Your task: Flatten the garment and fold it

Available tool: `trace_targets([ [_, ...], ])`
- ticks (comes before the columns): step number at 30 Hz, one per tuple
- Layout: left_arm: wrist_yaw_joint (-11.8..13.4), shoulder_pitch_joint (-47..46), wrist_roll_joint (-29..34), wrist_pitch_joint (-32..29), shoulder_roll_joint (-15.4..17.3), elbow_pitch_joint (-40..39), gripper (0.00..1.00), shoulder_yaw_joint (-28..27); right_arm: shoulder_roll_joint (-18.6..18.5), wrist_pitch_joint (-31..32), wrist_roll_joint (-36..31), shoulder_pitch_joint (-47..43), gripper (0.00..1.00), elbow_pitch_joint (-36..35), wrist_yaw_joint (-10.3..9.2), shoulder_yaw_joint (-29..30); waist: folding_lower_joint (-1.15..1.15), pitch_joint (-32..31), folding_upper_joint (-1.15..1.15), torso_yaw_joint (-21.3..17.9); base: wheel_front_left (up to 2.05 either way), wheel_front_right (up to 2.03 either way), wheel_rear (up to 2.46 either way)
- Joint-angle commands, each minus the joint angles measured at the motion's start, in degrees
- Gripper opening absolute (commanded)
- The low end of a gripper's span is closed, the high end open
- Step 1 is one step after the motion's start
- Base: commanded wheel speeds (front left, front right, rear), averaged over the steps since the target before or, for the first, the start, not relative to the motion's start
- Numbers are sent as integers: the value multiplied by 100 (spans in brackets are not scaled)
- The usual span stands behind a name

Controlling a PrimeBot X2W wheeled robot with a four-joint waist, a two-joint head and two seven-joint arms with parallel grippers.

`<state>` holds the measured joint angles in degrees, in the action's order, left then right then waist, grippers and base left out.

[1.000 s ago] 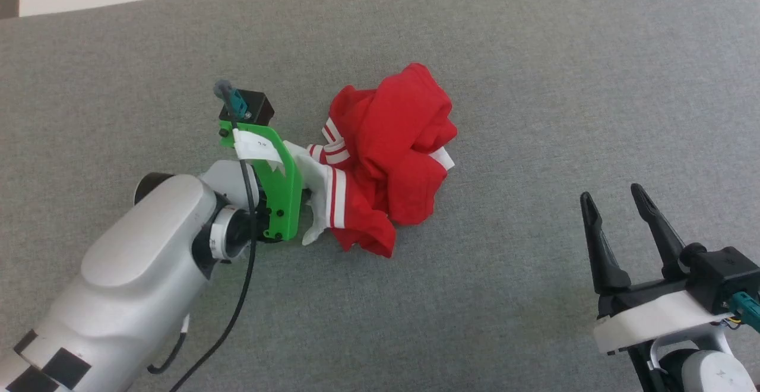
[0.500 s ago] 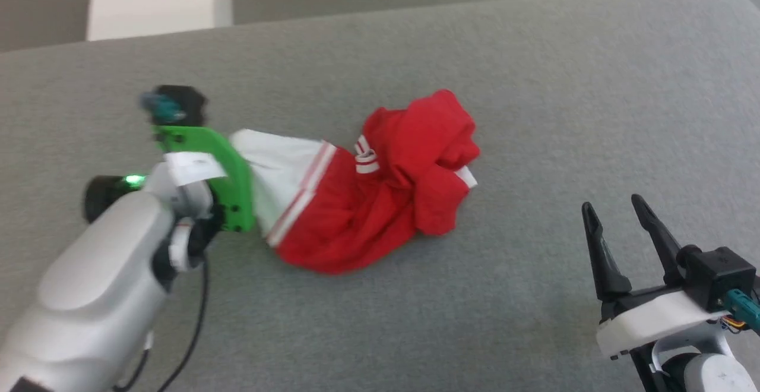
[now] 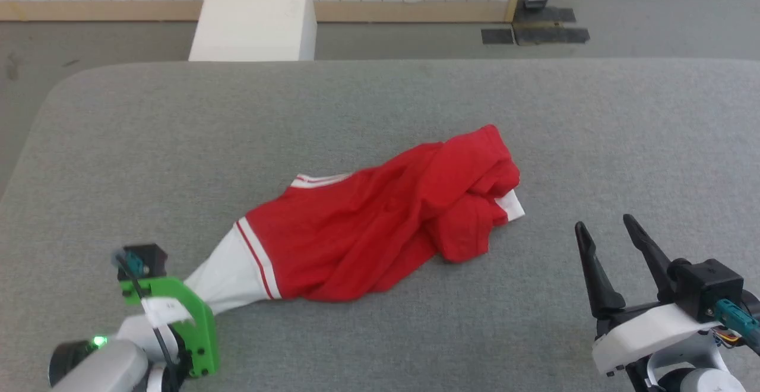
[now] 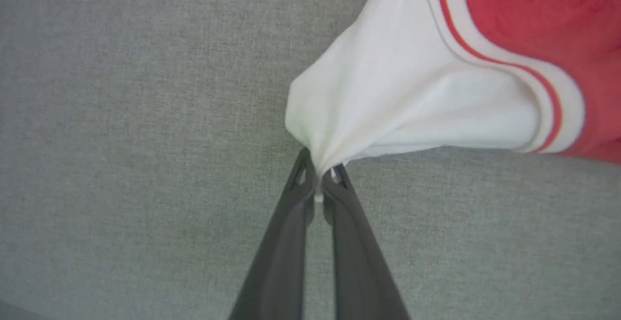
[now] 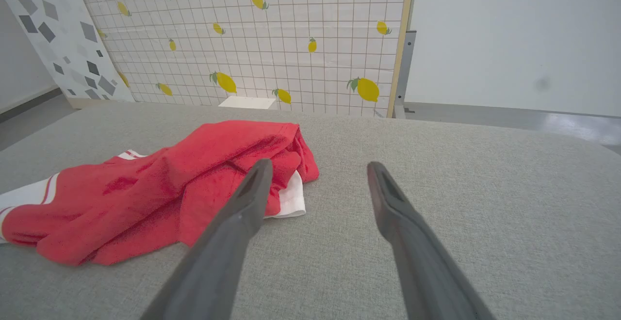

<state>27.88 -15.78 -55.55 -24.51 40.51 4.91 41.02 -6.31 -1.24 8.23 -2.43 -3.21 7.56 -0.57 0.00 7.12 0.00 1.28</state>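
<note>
The garment (image 3: 380, 220) is a red T-shirt with white sleeves, drawn out in a long crumpled band from lower left to upper right on the grey table (image 3: 380, 101). My left gripper (image 4: 318, 177) is shut on the tip of one white sleeve (image 4: 412, 102), which is pulled taut into a cone. In the head view that sleeve (image 3: 222, 276) runs down to the green wrist bracket (image 3: 190, 321) at the lower left. My right gripper (image 3: 601, 223) stands open and holds nothing, right of the garment's bunched end (image 5: 271, 150) and apart from it.
A white box (image 3: 252, 18) stands on the floor beyond the table's far edge. Behind it is a tiled panel with lemon prints (image 5: 271, 43). The table's rounded left corner (image 3: 53, 92) lies far from the garment. Bare grey cloth surrounds the garment.
My left gripper has shut on the white sleeve and pulled it away from the heap, drawing the bunched garment out long. The head camera has tilted up. The right gripper stays open.
</note>
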Motion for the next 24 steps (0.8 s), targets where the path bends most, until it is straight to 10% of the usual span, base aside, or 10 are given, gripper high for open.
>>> trace_targets([
  [1, 67, 92, -9, 80, -21, -19, 100, -6, 17, 24, 31, -51, 100, -18, -8, -20, 0, -110, 0, 89, 0, 0, 0],
  [24, -467, -66, 1972, 3717, -575, -318, 100, 178, -714, 1085, 549, 439, 100, -77, -8, -290, 0, -269, 0, 656, 0, 0, 0],
])
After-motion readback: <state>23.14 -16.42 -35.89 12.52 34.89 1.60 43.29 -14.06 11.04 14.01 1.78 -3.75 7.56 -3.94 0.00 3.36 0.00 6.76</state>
